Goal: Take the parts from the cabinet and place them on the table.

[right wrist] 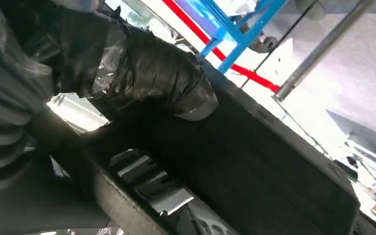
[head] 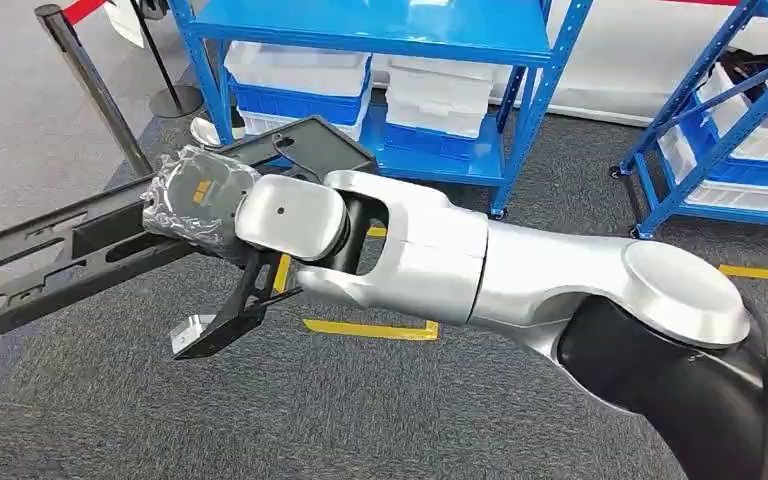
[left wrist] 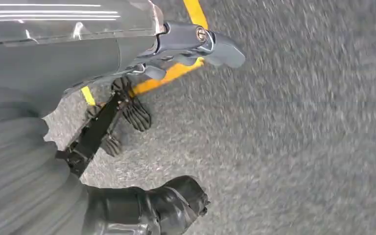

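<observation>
Part in transit
Right hand (head: 200, 195) grips the long black part (head: 50, 262) above carpet; no desk visible. Left hand (left wrist: 142, 208) open, holding nothing.

Even bright light in the head view; both wrist views blurred.

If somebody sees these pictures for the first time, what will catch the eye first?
The big silver right arm crosses the head view, and its right hand grips a long black part that reaches to the left edge. Behind stand blue shelves with white bins, and yellow tape marks the grey carpet.
</observation>
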Motion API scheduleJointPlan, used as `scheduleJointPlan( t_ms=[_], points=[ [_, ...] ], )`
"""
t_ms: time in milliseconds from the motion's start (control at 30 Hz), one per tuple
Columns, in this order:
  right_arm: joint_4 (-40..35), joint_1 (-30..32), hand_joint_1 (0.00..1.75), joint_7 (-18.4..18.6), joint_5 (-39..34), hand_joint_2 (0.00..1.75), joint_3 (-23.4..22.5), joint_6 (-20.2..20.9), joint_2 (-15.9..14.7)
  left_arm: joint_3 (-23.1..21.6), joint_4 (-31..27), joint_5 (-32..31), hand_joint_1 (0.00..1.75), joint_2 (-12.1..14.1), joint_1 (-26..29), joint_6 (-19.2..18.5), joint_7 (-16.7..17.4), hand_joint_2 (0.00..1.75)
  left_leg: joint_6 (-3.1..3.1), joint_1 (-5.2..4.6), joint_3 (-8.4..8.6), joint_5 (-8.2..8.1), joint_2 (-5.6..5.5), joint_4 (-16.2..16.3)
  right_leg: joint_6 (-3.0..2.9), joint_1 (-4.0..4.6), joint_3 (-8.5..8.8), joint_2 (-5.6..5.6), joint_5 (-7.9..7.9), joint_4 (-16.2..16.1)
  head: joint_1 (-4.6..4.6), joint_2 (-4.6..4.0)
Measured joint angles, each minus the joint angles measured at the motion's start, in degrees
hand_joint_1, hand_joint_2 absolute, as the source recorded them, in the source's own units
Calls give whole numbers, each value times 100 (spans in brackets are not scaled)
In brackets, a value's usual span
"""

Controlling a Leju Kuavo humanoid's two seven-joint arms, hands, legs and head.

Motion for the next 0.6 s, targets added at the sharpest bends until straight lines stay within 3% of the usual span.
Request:
scheduleJointPlan(
  t_ms=[33,67,133,167,200,267,333,367,400,433,500,533,567,600],
  points=[
    [-9,-1,175,6,-9,175,11,2,-18,32,9,9,0,62,2,16,20,175,1,-12,-32,24,0,0,-6,1,-13,0,-39,134,0,0],
    [-33,0,175,24,-33,175,22,7,-38,69,31,26,0,102,8,33,72,175,-1,-31,-77,62,-4,2,-29,6,109,0,13,65,0,0],
    [-79,-10,175,55,-86,175,22,13,-51,115,44,66,0,199,14,46,138,175,0,-69,-110,102,-14,2,-138,38,613,6,314,-651,2,0],
    [-110,-38,175,79,-131,175,22,22,-86,156,53,68,0,254,17,46,169,175,-8,-95,-113,123,-22,0,-274,94,1076,11,530,-1360,2,0],
    [-127,-54,175,85,-151,175,22,29,-86,169,70,70,0,257,15,42,180,175,-19,-61,-116,142,-6,-13,-363,117,1189,-12,410,-1622,-15,0],
    [-149,-102,175,94,-188,175,22,53,-88,193,86,55,0,318,24,-25,200,175,-88,-58,-118,201,44,-67,-360,178,1182,-35,538,-1695,-2,0],
    [-149,-106,175,140,-203,175,22,68,-94,194,103,-24,0,315,78,-236,184,175,-159,-45,-83,262,86,-140,-391,181,1169,6,601,-1754,-2,0],
    [-149,-101,175,177,-201,175,22,72,-95,191,116,-128,0,305,143,-429,134,175,-181,-59,-104,248,90,-142,-387,102,1243,26,708,-1912,0,0],
    [-147,-109,175,195,-201,175,22,72,-94,183,125,-186,0,291,191,-568,97,175,-191,-39,-137,147,59,-63,-361,104,1255,45,771,-1984,-4,0],
    [-141,-124,175,203,-195,175,22,72,-99,181,130,-209,0,285,229,-618,64,175,-209,-36,-229,-74,35,184,-409,102,1234,68,813,-2002,-4,0],
    [-116,-102,175,219,-186,175,33,70,-108,178,132,-242,0,274,311,-666,33,175,-279,-28,-577,-548,19,1077,-397,103,1161,149,852,-1989,-4,0],
    [-101,-89,175,219,-184,175,48,70,-116,176,138,-259,0,257,336,-697,31,175,-304,-24,-688,-651,19,1379,-384,102,1128,192,866,-1971,-2,0],
    [-94,-73,175,219,-177,175,62,70,-121,170,145,-301,0,243,370,-752,22,175,-329,-13,-708,-642,20,1486,-372,95,1088,245,875,-1939,-4,0],
    [-84,-61,175,227,-151,175,66,64,-125,132,151,-392,0,228,409,-928,-30,175,-353,6,-571,-492,19,1278,-361,86,1049,300,877,-1891,-4,0]
  ],
)
